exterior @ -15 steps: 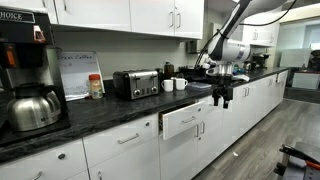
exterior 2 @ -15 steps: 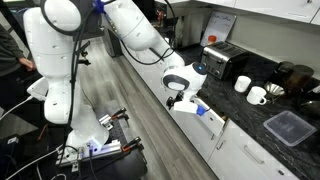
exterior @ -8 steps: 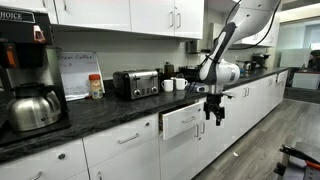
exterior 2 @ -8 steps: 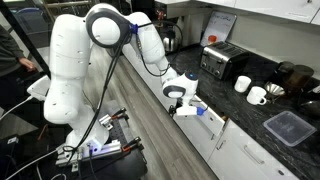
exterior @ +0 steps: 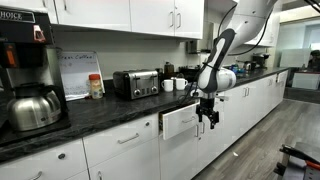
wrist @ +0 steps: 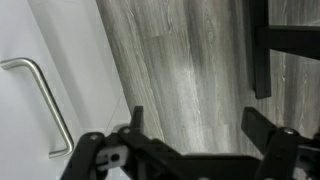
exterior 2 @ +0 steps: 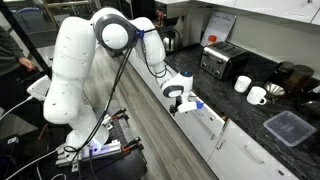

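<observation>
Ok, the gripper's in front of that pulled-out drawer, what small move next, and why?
Probably a short sideways shift toward the drawer: in the wrist view its handle lies beside the open gripper, outside the gap between its fingers.

White drawer (exterior: 183,120), seemingly pulled partly open, metal bar handle (wrist: 48,105), under dark countertop (exterior: 120,110)
</observation>
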Controlling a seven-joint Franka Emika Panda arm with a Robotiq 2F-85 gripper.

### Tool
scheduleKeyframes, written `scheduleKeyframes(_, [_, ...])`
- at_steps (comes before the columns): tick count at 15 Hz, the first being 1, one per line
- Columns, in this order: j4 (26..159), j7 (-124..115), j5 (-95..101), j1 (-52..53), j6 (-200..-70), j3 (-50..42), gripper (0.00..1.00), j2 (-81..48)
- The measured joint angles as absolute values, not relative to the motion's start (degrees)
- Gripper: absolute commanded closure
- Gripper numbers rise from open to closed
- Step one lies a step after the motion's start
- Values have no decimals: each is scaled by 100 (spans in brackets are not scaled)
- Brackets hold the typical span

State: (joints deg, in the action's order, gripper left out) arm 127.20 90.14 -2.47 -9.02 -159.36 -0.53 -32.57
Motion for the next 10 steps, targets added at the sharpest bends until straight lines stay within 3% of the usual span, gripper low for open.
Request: scheduleKeyframes(10, [12487,9001,475,-1202,-16607,78,0,-3533])
